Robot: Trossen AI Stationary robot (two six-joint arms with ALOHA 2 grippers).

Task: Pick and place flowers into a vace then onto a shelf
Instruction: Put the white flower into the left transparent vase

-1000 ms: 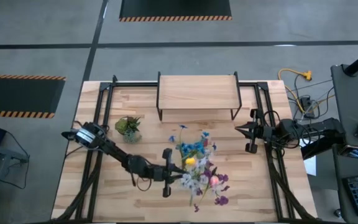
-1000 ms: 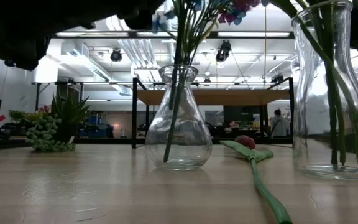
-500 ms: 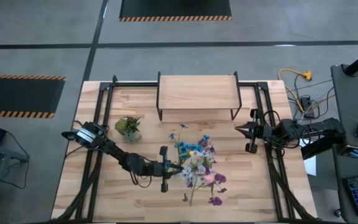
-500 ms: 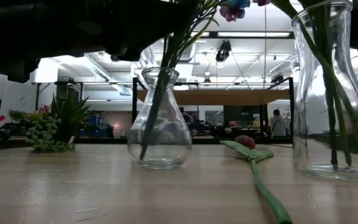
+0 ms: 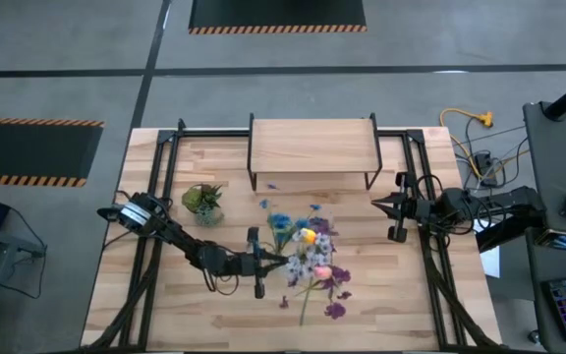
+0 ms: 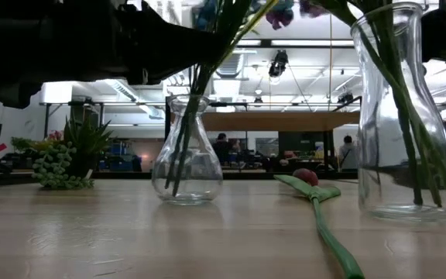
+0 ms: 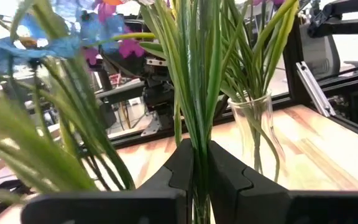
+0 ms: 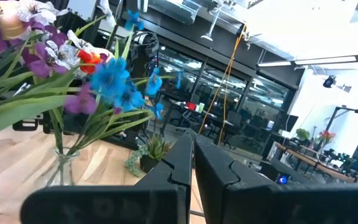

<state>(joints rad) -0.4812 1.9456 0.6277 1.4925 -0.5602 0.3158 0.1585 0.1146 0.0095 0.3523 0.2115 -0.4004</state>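
Note:
My left gripper (image 5: 275, 264) (image 7: 199, 149) reaches level from the table's left and is shut on a bunch of flowers (image 5: 303, 258). Their green stalks run down into a round-bellied glass vase (image 6: 186, 159) that stands on the table. A taller glass vase (image 6: 397, 116) (image 7: 253, 124) with more flowers stands to its right. One red-budded stem (image 6: 316, 203) lies flat on the table between them. The shelf (image 5: 312, 146) stands at the far edge. My right gripper (image 5: 376, 203) (image 8: 191, 142) waits shut at the table's right, touching nothing. My left gripper pinches several green stalks (image 7: 197, 134) of the bunch between its two fingers, above the round vase's mouth. The fingers come level from the table's left and lie across the upright stalks. The stalks' lower ends (image 6: 178, 174) stand inside the vase; the blooms spread above the fingers.
A small green potted plant (image 5: 202, 200) (image 6: 68, 159) stands at the left, behind my left arm. Black frame rails (image 5: 170, 157) run along both sides of the wooden tabletop. Bare wood lies near the front edge (image 5: 263, 329).
My left gripper has sunk a little and drawn back toward the table's left and far side, staying shut on the stalks. The round vase has slid the same way with the bunch, still upright. The tall vase has shifted slightly to the left too.

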